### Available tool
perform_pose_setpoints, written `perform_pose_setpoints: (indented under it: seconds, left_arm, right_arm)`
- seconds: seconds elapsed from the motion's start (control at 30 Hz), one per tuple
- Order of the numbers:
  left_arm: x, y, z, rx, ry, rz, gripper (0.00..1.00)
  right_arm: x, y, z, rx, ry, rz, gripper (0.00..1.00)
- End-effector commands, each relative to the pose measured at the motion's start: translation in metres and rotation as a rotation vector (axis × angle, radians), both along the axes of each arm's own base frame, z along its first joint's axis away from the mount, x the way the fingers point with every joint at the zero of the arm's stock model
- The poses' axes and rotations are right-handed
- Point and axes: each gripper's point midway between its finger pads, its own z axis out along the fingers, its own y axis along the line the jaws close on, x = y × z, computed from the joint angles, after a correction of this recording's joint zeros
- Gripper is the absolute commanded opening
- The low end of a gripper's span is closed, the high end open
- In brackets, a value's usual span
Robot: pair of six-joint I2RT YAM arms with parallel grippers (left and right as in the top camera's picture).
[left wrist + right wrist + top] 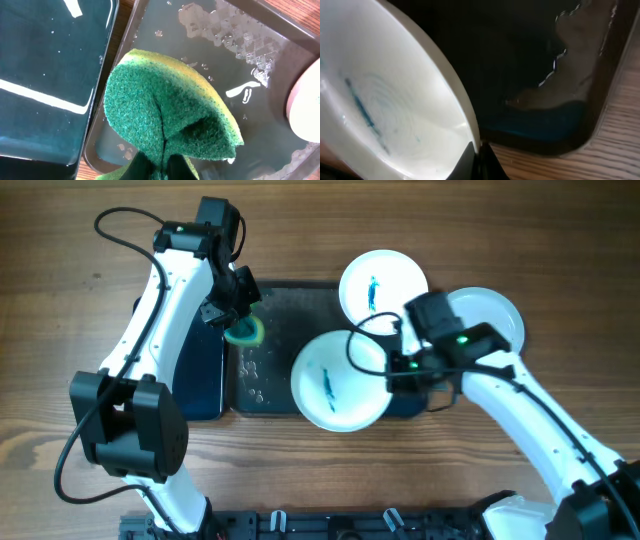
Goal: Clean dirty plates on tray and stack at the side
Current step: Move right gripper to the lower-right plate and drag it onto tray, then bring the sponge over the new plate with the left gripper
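Green sponge (160,110) pinched in left pincer (162,167); right pincer (477,160) grips streaked plate (395,100)

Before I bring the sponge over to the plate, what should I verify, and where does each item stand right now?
1. Left gripper shut on sponge: ok.
2. Right gripper shut on the near plate rim: ok.
3. Near plate wiped: not ok, blue streak at centre.
4. Sponge touching near plate: not ok, it is apart, over the tray left end.
5. Far plate wiped: not ok, streaked.
6. Right-hand plate wiped: cannot tell, right arm covers part of it.
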Motion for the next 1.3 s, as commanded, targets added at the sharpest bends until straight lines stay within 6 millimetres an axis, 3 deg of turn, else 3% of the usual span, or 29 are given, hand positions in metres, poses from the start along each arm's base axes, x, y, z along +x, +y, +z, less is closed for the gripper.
perform_pose_setpoints:
  seconds: [0.0, 0.17, 0.33, 0.47, 0.67, 0.8, 1.0, 1.07, 1.13, 1.27]
  left_arm:
    - [0.004, 0.0, 0.005, 0.011, -0.024, -0.022, 0.04]
    - [0.004, 0.0, 0.005, 0.011, -0.028, -0.022, 0.04]
    - [0.006, 0.0, 0.005, 0.01, -0.034, -0.021, 0.04]
    - [0.006, -0.001, 0.005, 0.009, -0.036, -0.022, 0.04]
    - [0.009, -0.001, 0.006, 0.008, -0.045, -0.022, 0.04]
    - [0.009, -0.001, 0.006, 0.008, -0.045, -0.022, 0.04]
    - [0.008, -0.001, 0.006, 0.008, -0.044, -0.022, 0.04]
    - [0.006, -0.001, 0.004, 0.009, -0.033, -0.023, 0.04]
    - [0.0, -0.001, -0.002, 0.008, -0.011, -0.024, 0.04]
    - [-0.016, -0.015, -0.025, -0.074, 0.054, -0.037, 0.04]
  right_arm:
    - [0.026, 0.019, -0.007, -0.066, -0.046, -0.189, 0.04]
    - [0.039, 0.054, -0.028, -0.017, -0.012, -0.153, 0.04]
    - [0.061, 0.075, -0.041, -0.01, 0.01, -0.141, 0.04]
    - [0.056, 0.087, -0.055, 0.034, 0.076, -0.116, 0.05]
    - [0.052, 0.093, -0.068, 0.042, 0.104, -0.05, 0.26]
    - [0.05, 0.095, -0.084, 0.041, 0.13, -0.028, 0.29]
    - [0.053, 0.1, -0.094, 0.07, 0.143, -0.021, 0.27]
    - [0.057, 0.102, -0.093, 0.078, 0.129, -0.021, 0.22]
    - [0.058, 0.103, -0.092, 0.083, 0.121, -0.02, 0.04]
    - [0.059, 0.104, -0.092, 0.085, 0.119, -0.022, 0.04]
